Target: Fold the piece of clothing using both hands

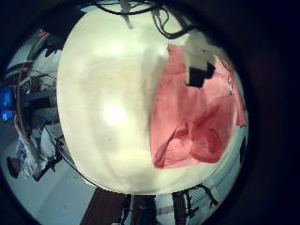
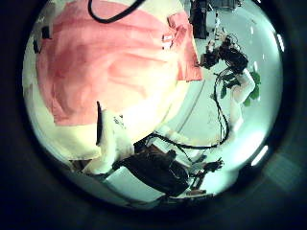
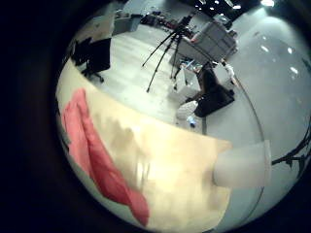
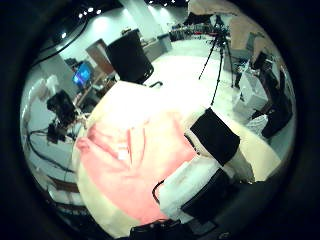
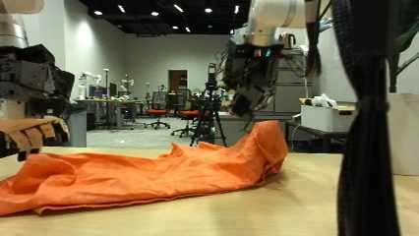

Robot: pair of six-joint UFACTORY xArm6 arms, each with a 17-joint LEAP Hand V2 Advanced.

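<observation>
An orange piece of clothing (image 5: 157, 172) lies crumpled in a long heap on the light wooden table (image 5: 275, 211). A hand (image 5: 249, 74) hangs above the heap's raised end with its fingers relaxed, away from the cloth; I cannot tell which hand it is. The left little finger side palm view shows the clothing (image 1: 192, 117) along one side of the table (image 1: 103, 103). The left thumb side palm view shows it (image 2: 115, 62) close below, with a left finger (image 2: 110, 144) beside it. The right thumb side palm view shows the clothing (image 4: 130, 155) under straight right fingers (image 4: 215, 135). The right little finger side palm view shows it (image 3: 92, 146) at the table's edge.
Bare table (image 3: 175, 165) stretches beside the clothing. Beyond the table stand a white box (image 5: 321, 116), a tripod (image 3: 165, 53), an office chair (image 4: 130, 55) and desks with equipment (image 5: 32, 93).
</observation>
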